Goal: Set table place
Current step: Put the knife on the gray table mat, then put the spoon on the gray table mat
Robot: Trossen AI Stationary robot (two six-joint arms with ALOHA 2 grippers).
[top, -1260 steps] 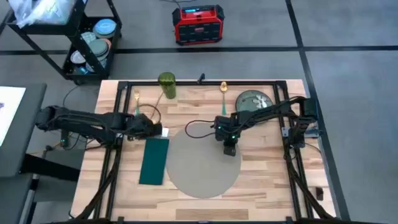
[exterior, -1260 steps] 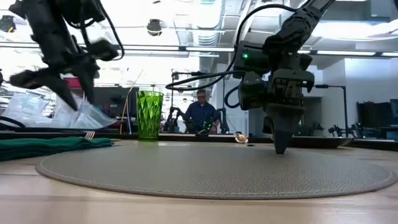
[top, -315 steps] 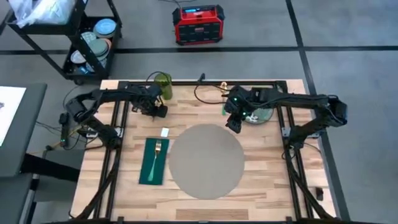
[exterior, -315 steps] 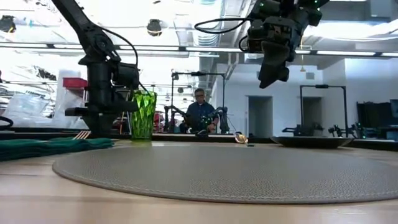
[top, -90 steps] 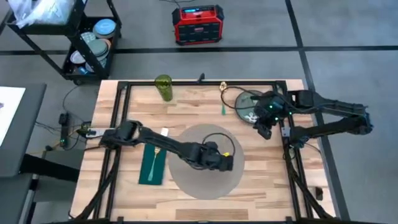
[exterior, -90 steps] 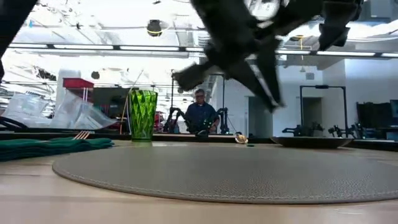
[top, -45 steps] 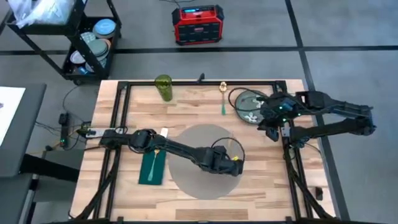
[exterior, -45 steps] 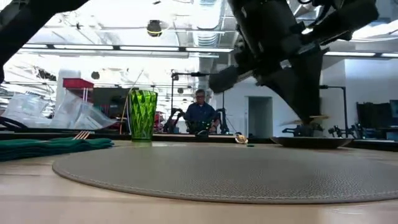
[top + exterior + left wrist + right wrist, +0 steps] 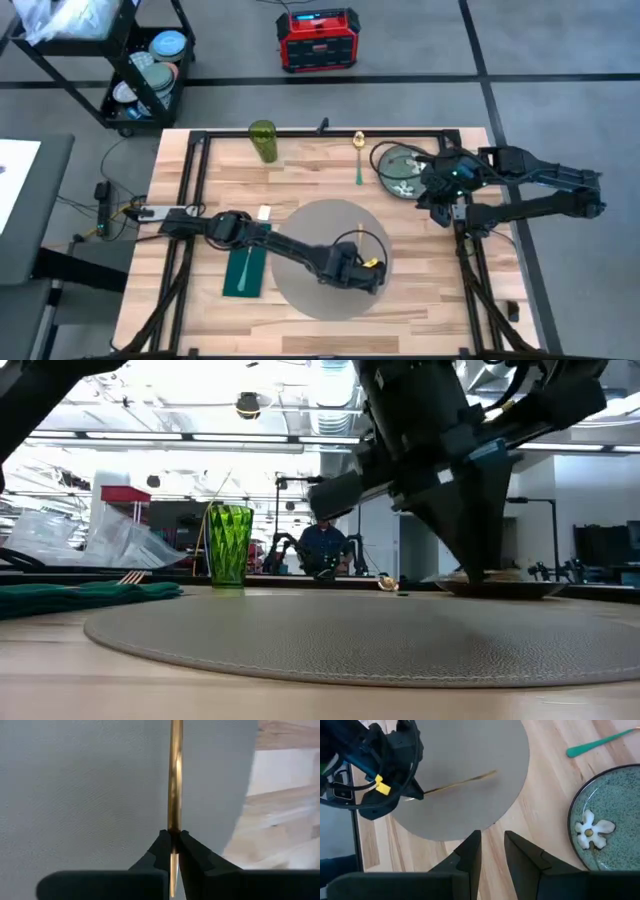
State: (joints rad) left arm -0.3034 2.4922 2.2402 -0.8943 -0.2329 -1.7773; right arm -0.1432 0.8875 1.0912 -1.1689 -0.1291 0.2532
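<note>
The place (image 9: 330, 258), a round grey-beige mat, lies flat at the middle of the table (image 9: 420, 290). The left gripper (image 9: 372, 278) sits low over the mat's right half, jaws clamped on a thin gold utensil (image 9: 175, 785) (type not discernible). The right gripper (image 9: 437, 200) hovers just beside the green floral plate (image 9: 398, 170), its 2 fingers (image 9: 470, 851) slightly parted, holding nothing.

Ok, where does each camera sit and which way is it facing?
High: overhead, straight down on the table; both arms.
Low: table height, level across the mat; left arm looms.
Left wrist: down at the mat; left pincer gripping a gold utensil.
Right wrist: right pincer open, over the mat's edge and floral plate.
Both wrist views show that utensil.
</note>
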